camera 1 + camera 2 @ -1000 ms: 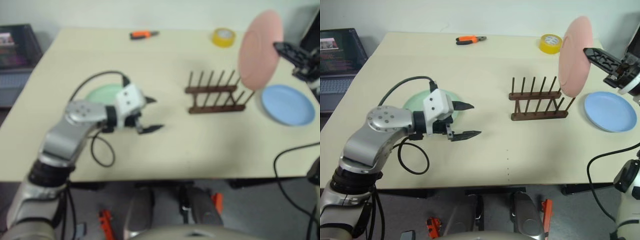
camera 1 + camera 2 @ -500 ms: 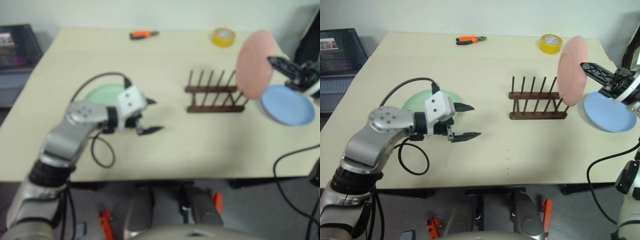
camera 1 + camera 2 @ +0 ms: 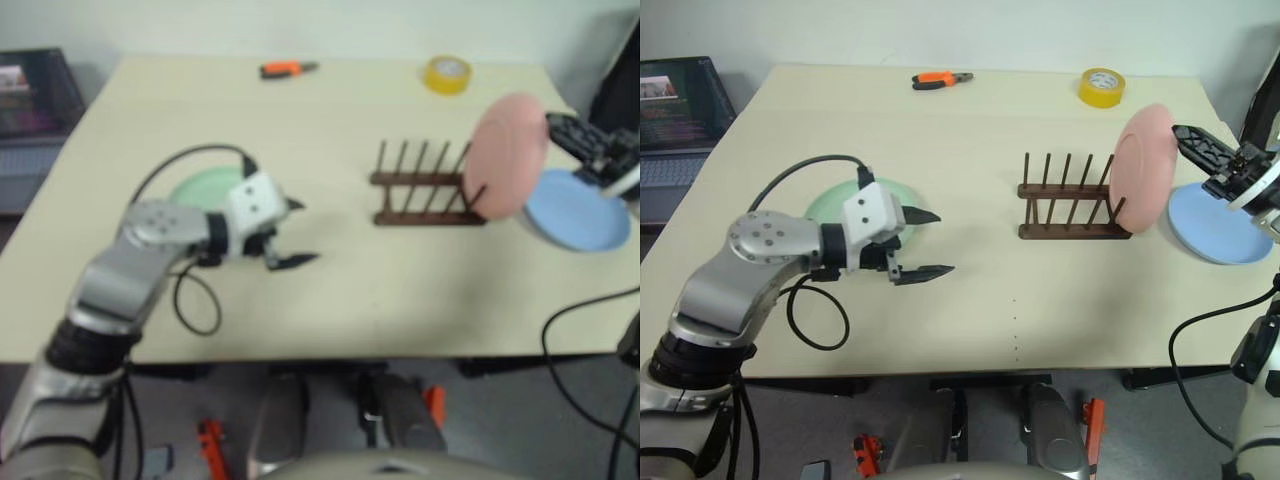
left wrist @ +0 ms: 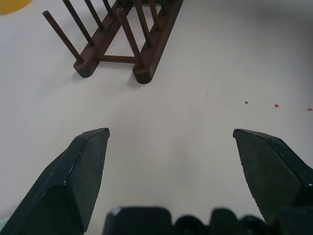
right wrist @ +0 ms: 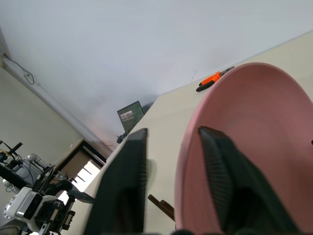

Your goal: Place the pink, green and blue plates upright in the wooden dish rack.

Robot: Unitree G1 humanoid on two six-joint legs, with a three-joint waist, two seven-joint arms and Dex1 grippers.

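Left gripper (image 3: 922,243) held low over the table (image 3: 1040,320), pointing toward the rack (image 3: 1072,212), fingers spread wide with nothing between them. Left arm bent at the elbow, lying across the green plate (image 3: 830,207) and covering most of it; black cable looped beside the wrist.

Right gripper (image 3: 1200,152) reached in from the table's right edge, level with the pink plate (image 3: 1138,168). From the right wrist, one finger seen on each side of the plate's rim, parted, a gap showing between the outer finger and the rim; whether the plate is pinched or merely straddled: cannot tell. Pink plate upright at the rack's right end, lower edge down among the last pegs, leaning slightly; exact slot hard to make out. Blue plate (image 3: 1215,225) flat on the table, right of the rack, partly behind the gripper.

Tape (image 3: 1100,86) and pliers (image 3: 939,78) at the far edge. Laptop (image 3: 680,110) off to the left, screen text unreadable.
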